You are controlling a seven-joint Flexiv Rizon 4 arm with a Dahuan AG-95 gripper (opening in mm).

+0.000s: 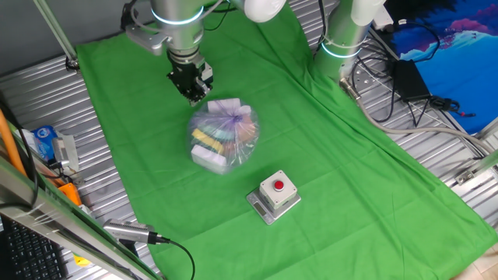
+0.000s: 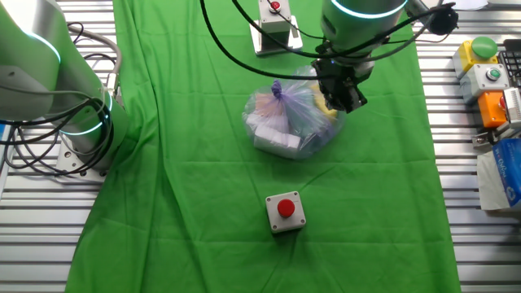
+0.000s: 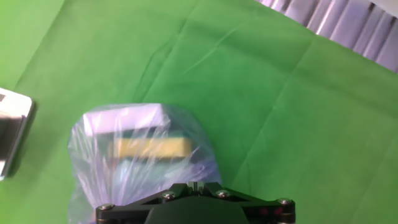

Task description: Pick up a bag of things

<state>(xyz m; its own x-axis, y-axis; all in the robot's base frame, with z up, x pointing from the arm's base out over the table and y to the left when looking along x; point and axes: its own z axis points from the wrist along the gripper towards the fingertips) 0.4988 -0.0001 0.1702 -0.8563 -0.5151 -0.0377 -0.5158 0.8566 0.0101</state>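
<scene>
The bag of things [image 1: 224, 134] is a clear purplish plastic bag knotted on top, with yellow, white and pink items showing through. It sits on the green cloth [image 1: 327, 171] near the middle. It also shows in the other fixed view [image 2: 293, 118] and in the hand view [image 3: 137, 155]. My gripper [image 1: 196, 95] hangs just beside the bag's far edge, above the cloth, away from the knot [image 2: 277, 89]. In the other fixed view the gripper [image 2: 346, 99] is at the bag's right side. In the hand view the gripper [image 3: 196, 185] has its jaws together and holds nothing.
A grey box with a red button [image 1: 274, 194] stands on the cloth in front of the bag, and shows again in the other fixed view [image 2: 285, 212]. A second button box [image 2: 273, 28] stands behind. A second arm's base [image 1: 342, 39] stands at the cloth edge. Cables and devices [image 2: 492, 73] lie alongside.
</scene>
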